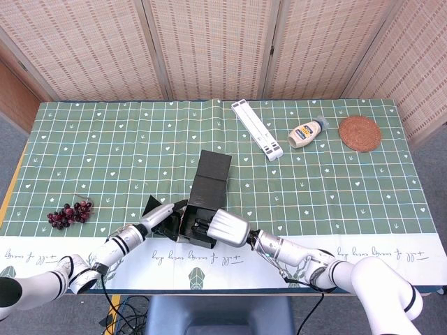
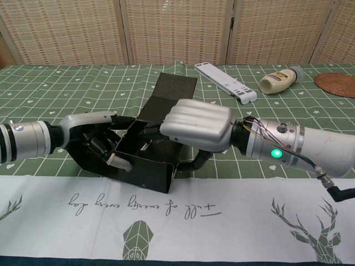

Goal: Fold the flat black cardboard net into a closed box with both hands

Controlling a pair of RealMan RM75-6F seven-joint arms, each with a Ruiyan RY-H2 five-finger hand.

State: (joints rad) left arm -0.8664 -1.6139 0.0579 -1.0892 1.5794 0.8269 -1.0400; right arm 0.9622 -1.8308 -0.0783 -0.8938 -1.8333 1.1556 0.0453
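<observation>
Nearest the camera, at the surface's (image 1: 293, 139) front edge, both hands meet on the black cardboard box (image 1: 209, 183), which stands partly folded with one long flap lying back toward the screens. On the left, the left hand (image 2: 97, 136) reaches in against the box's left side; the chest view shows its fingers (image 2: 105, 147) curled round the near left wall, one pale fingertip outside against the front, so it grips that wall. From the head view this hand is plainly seen at the box's left side. To the right, the right hand (image 2: 197, 126) lies over the box's top edge, fingers bent down together and pressing the right wall, thumb underneath. Only the head view shows the bunch of dark grapes (image 1: 68, 213) far left. Further right and back lie a white folding stand (image 1: 257, 129), a squeeze bottle (image 1: 307, 132) and a round woven coaster (image 1: 360, 133).
</observation>
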